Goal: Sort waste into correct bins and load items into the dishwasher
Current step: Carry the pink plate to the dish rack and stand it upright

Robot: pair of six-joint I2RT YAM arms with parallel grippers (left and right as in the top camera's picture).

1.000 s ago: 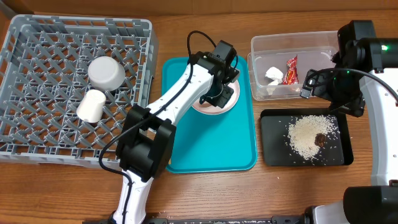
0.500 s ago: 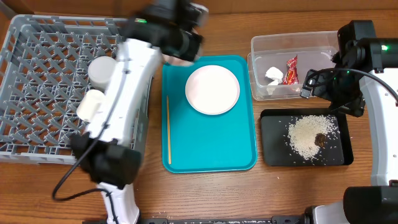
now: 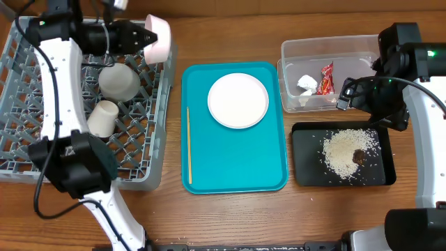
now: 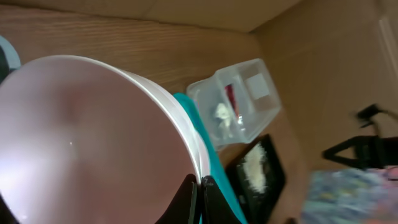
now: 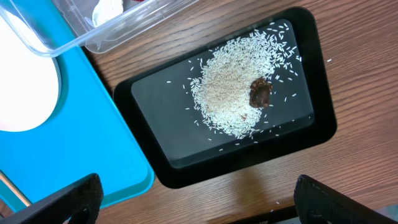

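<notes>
My left gripper [image 3: 144,35] is shut on the rim of the small pink-white bowl [image 3: 160,36] and holds it on edge above the far right corner of the grey dish rack [image 3: 28,104]. In the left wrist view the bowl [image 4: 93,137] fills the left half of the frame and the jaws [image 4: 200,193] pinch its rim. The white bowl [image 3: 118,81] and white cup [image 3: 103,118] lie in the rack. The large plate [image 3: 238,100] and wooden stick [image 3: 188,143] lie on the teal tray [image 3: 237,164]. My right gripper [image 5: 199,199] is open and empty over the black tray [image 5: 155,143].
The clear tub [image 3: 327,52] at the back right holds the red wrapper [image 3: 326,78] and white paper scrap [image 3: 306,84]. The black tray [image 3: 306,171] holds rice [image 3: 345,148] and the brown lump [image 3: 358,156]. The right arm hangs between tub and tray.
My left gripper lifted the small bowl off the large plate on the teal tray and swung it left to the rack's far right corner. The right arm has not moved.
</notes>
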